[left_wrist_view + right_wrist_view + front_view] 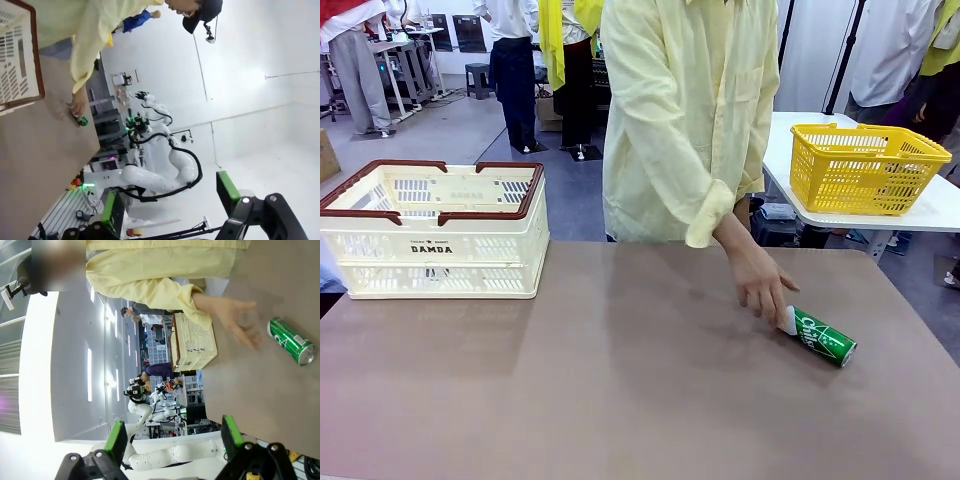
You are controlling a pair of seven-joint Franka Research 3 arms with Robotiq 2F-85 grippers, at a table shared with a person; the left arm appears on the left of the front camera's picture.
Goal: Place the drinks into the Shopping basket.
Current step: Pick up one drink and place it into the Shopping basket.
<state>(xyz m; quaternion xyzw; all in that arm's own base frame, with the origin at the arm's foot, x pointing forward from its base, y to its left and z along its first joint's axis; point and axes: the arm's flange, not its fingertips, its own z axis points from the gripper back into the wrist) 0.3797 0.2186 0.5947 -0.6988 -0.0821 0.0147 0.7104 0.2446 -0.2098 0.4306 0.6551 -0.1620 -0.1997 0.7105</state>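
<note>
One green drink can (823, 337) lies on its side at the right of the brown table (620, 390), its silver top towards the person. The person's hand (765, 285) is just short of that end. The cream Shopping basket (432, 225) with dark red rim handles stands at the table's far left. In the left wrist view my left gripper (170, 205) is open and holds nothing, far from the can (82, 120) and the basket (20, 55). In the right wrist view my right gripper (174, 440) is open too, with the can (291, 341), the hand (240, 320) and the basket (192, 342) beyond it.
A person in a pale yellow shirt (685, 110) stands at the table's far edge. Behind, at the right, a yellow mesh basket (865, 165) sits on a white table (940, 210). Bare brown tabletop lies between the basket and the can.
</note>
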